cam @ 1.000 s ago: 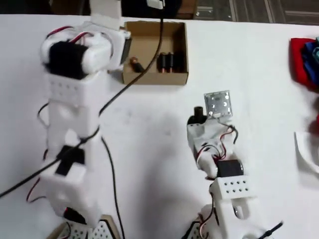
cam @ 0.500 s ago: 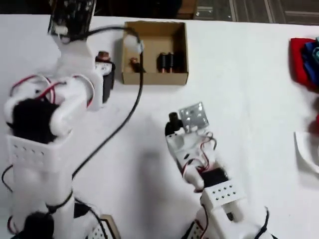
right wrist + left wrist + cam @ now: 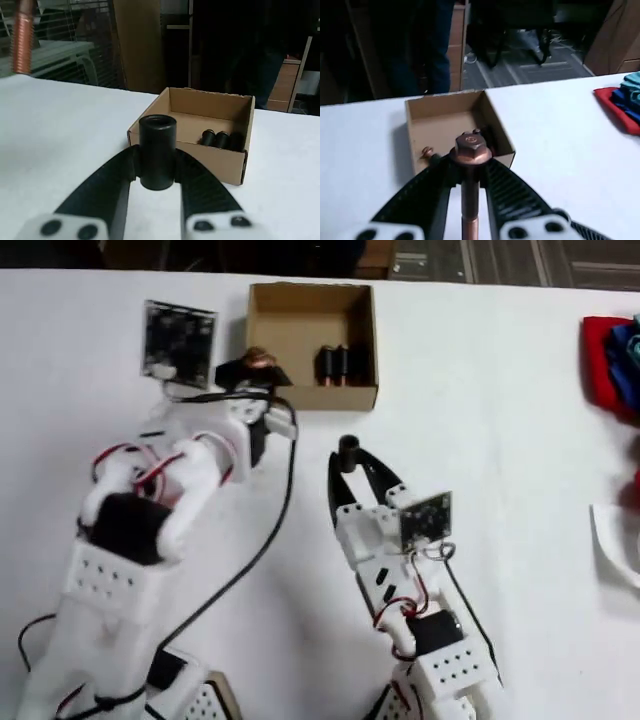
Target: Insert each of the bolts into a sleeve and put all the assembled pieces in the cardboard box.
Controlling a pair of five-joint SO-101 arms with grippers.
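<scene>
The left hand (image 3: 254,371) with the bolt (image 3: 257,358) swung toward 3 o'clock; the right hand (image 3: 350,462) with the sleeve (image 3: 348,448) shifted toward 10 o'clock.

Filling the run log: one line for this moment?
left jaws: bolt held | right jaws: sleeve held | cardboard box: pieces inside

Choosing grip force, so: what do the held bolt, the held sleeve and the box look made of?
The bolt: metal, copper-coloured with a dull sheen, hex head. The sleeve: smooth matte black; plastic or blackened metal, can't tell. The cardboard box: plain brown cardboard, matte, folded walls.
</scene>
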